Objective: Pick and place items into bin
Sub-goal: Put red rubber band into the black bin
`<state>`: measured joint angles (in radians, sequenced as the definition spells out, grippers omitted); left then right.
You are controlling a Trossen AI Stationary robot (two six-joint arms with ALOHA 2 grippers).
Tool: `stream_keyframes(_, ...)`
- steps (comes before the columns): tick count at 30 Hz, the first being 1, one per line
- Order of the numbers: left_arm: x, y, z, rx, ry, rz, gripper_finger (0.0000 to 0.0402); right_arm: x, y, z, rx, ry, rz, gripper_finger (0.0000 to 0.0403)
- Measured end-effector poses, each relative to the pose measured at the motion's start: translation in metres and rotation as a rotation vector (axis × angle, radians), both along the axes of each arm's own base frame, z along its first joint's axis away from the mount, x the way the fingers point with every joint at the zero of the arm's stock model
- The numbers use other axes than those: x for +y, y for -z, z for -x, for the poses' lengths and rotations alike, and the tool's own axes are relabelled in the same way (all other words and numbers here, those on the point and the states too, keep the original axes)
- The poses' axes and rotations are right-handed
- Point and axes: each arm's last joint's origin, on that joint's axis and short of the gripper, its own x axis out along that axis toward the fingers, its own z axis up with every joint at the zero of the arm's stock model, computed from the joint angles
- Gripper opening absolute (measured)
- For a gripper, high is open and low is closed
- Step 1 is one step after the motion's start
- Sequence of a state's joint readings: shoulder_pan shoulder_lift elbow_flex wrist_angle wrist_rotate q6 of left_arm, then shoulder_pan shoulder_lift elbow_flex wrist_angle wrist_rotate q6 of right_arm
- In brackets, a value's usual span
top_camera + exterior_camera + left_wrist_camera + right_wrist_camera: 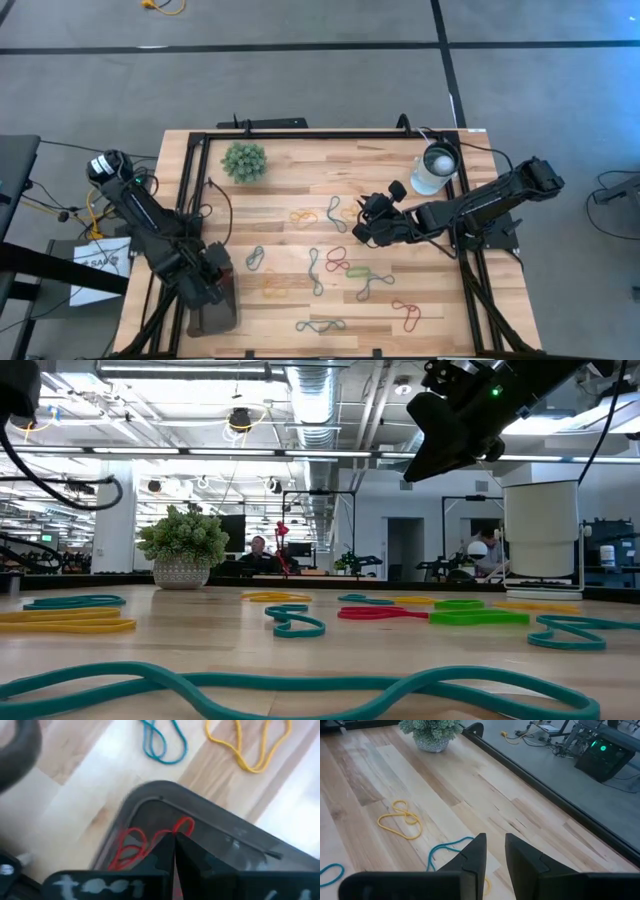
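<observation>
The whole table is seen straight down from overhead. The fuzzy plant ball gets caught again at tabletop level and past the right wrist. The bin is framed close up from the left wrist.

**Plant and lamp share a workshop table**

A fuzzy green plant ball in a pale patterned pot sits near the far left corner of the wooden table. A white round lamp-like object stands near the far right corner. A black metal frame borders the tabletop. Beyond it, a person sits in the workshop.
</observation>
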<state>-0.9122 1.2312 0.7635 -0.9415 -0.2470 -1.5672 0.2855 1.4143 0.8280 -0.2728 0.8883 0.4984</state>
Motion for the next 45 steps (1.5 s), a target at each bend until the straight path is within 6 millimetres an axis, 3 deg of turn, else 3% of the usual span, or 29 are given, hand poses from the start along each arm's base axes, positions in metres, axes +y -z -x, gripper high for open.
stream_keyframes(5, 0.005, 0.008, 0.001, 0.037, -0.012, -0.024, 0.0011, 0.000, 0.000, 0.000, 0.001, 0.000, 0.000, 0.0066)
stream_keyframes(15, 0.000, 0.019, -0.005, 0.132, -0.013, 0.009, 0.0086, 0.000, 0.000, 0.000, 0.001, 0.000, 0.000, 0.0066)
stream_keyframes(20, -0.003, 0.015, -0.008, 0.091, 0.035, 0.012, 0.0091, 0.000, 0.000, 0.000, 0.001, 0.000, 0.000, 0.0066)
stream_keyframes(25, -0.009, -0.001, -0.015, 0.026, 0.071, 0.015, 0.0073, 0.001, 0.001, 0.000, 0.012, -0.033, -0.036, 0.0066)
stream_keyframes(30, -0.018, -0.031, -0.027, -0.131, 0.124, -0.014, 0.0053, 0.002, 0.002, -0.001, 0.025, -0.070, -0.078, 0.0066)
stream_keyframes(37, -0.020, -0.067, -0.041, -0.434, 0.202, -0.295, 0.0041, 0.008, 0.004, -0.003, 0.097, -0.256, -0.193, 0.0066)
stream_keyframes(41, -0.016, -0.073, -0.044, -0.546, 0.193, -0.508, 0.0041, 0.015, 0.004, -0.005, 0.146, -0.473, -0.259, 0.0066)
stream_keyframes(45, -0.008, -0.077, -0.050, -0.615, 0.112, -0.635, 0.0041, 0.023, 0.004, -0.004, 0.143, -0.546, -0.336, 0.0066)
